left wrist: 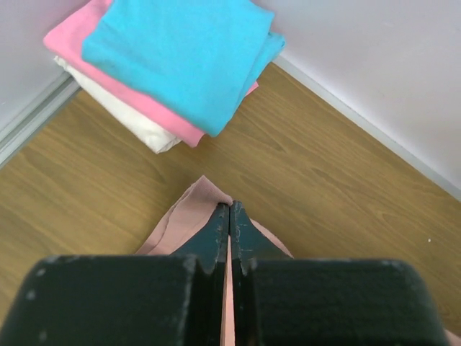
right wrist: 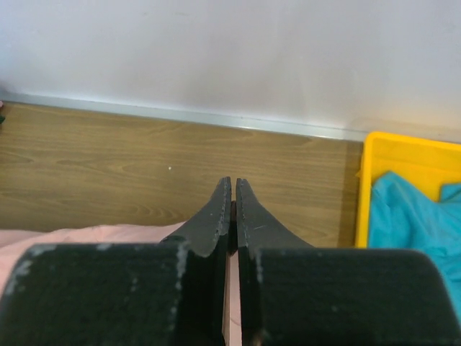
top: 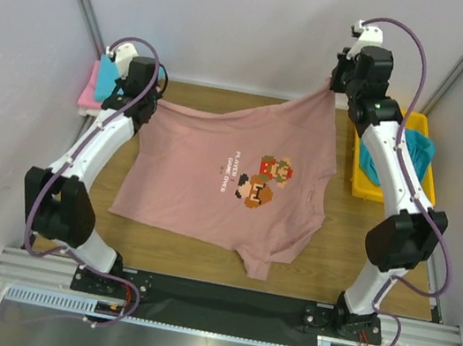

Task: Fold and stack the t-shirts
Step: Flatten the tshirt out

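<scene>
A dusty-pink t-shirt (top: 212, 179) with a pixel-figure chest print is held up by its two far corners, its near part draped on the wooden table. My left gripper (top: 149, 94) is shut on its far left corner; pink cloth (left wrist: 184, 220) shows between and beside the fingers. My right gripper (top: 335, 85) is shut on the far right corner, lifted higher; cloth (right wrist: 72, 234) shows at the left of the fingers. A folded stack (top: 97, 82) sits at the far left: turquoise shirt (left wrist: 180, 50) on top, bright pink (left wrist: 108, 79), then white (left wrist: 137, 122). It shows partly behind the left arm.
A yellow plastic tray (top: 424, 126) stands at the far right with teal cloth (top: 410, 151) in it; it also shows in the right wrist view (right wrist: 403, 155). White walls close the back and sides. Bare wooden table (top: 332, 262) lies around the shirt.
</scene>
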